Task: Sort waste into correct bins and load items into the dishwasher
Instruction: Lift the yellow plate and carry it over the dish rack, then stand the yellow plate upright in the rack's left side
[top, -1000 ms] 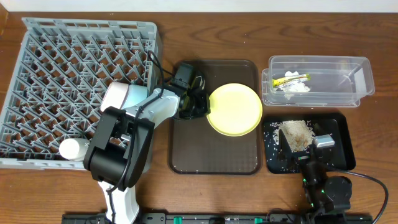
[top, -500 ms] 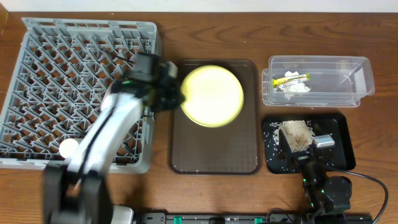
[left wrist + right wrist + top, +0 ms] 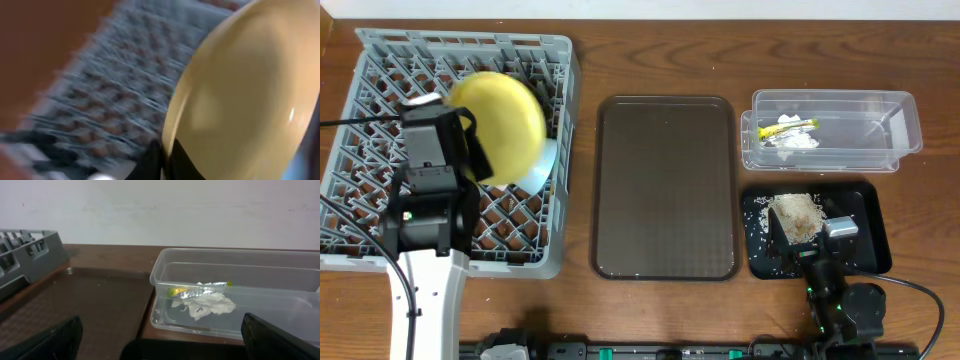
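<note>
My left gripper [image 3: 470, 150] is shut on the rim of the round yellow plate [image 3: 502, 122] and holds it tilted above the grey dish rack [image 3: 380, 80]. In the blurred left wrist view the fingers [image 3: 165, 160] pinch the plate's edge [image 3: 250, 90]. A pale blue rim [image 3: 546, 166] shows under the plate. My right gripper [image 3: 802, 240] is open and empty over the black tray [image 3: 870, 200], which holds beige food scraps [image 3: 797, 212]. The clear tub [image 3: 905, 120] holds the wrapper [image 3: 790, 126] and the tissue [image 3: 796, 141]. The white bowl is partly hidden and the chopsticks are fully hidden.
The dark brown serving tray [image 3: 665, 190] lies between the rack and the bins, with nothing on it. In the right wrist view the open fingers [image 3: 160, 340] frame the clear tub [image 3: 165, 275], with the tissue [image 3: 205, 305] inside and the serving tray [image 3: 90, 300] to the left.
My left gripper has carried the yellow plate left from the brown serving tray to above the dish rack. The right arm has not moved.
</note>
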Available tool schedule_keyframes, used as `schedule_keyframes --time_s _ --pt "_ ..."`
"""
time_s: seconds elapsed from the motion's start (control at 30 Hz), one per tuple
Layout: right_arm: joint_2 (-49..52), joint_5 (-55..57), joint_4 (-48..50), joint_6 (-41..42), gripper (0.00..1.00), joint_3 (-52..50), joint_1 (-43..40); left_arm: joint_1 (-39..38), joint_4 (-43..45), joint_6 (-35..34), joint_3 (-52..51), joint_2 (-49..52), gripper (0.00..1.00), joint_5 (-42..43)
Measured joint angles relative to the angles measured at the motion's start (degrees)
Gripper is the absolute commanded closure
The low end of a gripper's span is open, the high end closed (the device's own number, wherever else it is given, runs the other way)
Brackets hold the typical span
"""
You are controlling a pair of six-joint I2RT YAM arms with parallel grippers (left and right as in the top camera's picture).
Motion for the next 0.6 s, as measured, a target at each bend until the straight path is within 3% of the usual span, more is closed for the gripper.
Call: schedule_keyframes --time_s 0.2,0.6 --pt "0.00 0.00 0.02 0.00 0.01 0.00 0.00 1.18 6.40 8.66 0.00 5.03 0.92 -13.75" --pt "0.00 0.00 0.02 0.00 0.01 0.00 0.00 1.55 17.64 22.67 0.00 17.62 0.92 -27.12"
